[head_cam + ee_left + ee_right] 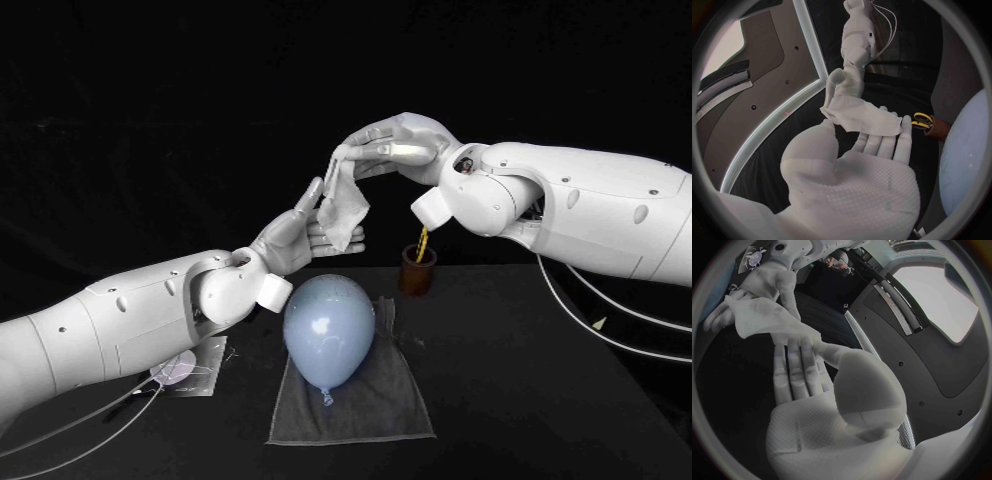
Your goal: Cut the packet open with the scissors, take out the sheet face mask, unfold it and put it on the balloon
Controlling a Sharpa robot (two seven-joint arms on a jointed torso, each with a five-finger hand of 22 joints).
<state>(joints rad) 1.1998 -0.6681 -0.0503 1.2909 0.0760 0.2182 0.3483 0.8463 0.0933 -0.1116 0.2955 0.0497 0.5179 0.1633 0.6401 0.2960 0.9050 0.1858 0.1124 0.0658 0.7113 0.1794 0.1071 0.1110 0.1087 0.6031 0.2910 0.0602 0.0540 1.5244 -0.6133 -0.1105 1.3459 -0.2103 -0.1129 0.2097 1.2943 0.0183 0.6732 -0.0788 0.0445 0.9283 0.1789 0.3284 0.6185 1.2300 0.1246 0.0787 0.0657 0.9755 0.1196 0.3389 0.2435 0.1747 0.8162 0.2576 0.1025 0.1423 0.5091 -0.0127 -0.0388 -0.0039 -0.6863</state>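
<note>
The white sheet face mask (343, 203), partly folded, hangs in the air between my two hands, above and behind the balloon. My right hand (395, 143) pinches its upper end. My left hand (306, 238) is part open at its lower part, fingers pointing right behind the sheet and thumb against it. In the left wrist view the mask (861, 117) lies across my left hand's (857, 175) fingertips, with the right hand (848, 82) above it. The right wrist view shows the mask (766, 322) running from my right hand (814, 390) to the left hand (772, 282). The pale blue balloon (329, 325) lies on a grey cloth (378, 408).
A brown cup (418, 272) holding the yellow-handled scissors (423, 243) stands behind the balloon to the right; the left wrist view shows the scissors (922, 120) too. The cut packet (185, 368) lies on the table under my left arm. White cables trail along both sides.
</note>
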